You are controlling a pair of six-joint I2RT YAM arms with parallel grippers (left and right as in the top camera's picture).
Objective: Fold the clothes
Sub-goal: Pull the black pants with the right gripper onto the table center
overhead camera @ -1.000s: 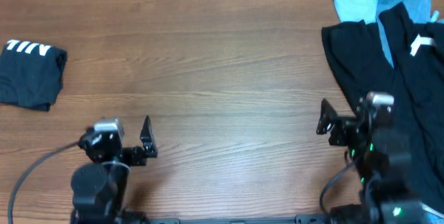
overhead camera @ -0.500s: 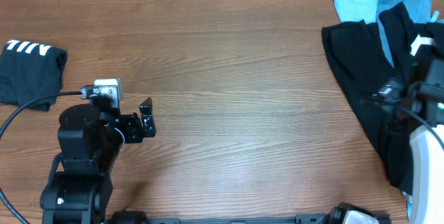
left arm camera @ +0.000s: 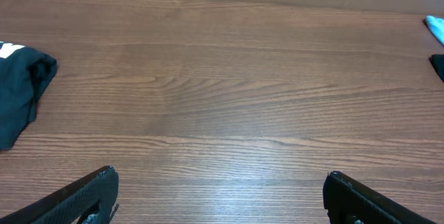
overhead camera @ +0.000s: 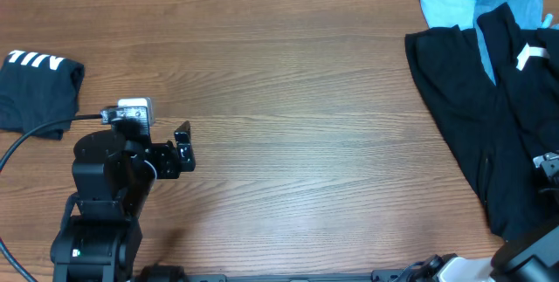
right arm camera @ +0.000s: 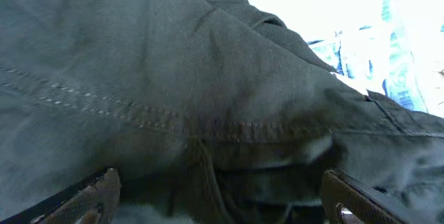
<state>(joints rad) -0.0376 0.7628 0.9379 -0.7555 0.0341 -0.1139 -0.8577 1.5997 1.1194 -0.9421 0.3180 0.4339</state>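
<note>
Wood-grain table [overhead camera: 306, 99] — left pincer [left arm camera: 220, 182] gaping above it (right pincer [right arm camera: 222, 189] gaping over black clothes [right arm camera: 173, 64]).

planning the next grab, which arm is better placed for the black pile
Right: the right gripper hangs open close over the black garments; the left gripper sits over the table, far off.

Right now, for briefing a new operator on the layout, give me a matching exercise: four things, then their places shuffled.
Things:
1 folded black tee
2 light blue garment
3 left hand
4 right hand

Places:
A over the dark garment
B far left
C over the bare table
D far right corner

Pairs: 1-B, 2-D, 3-C, 4-A
</note>
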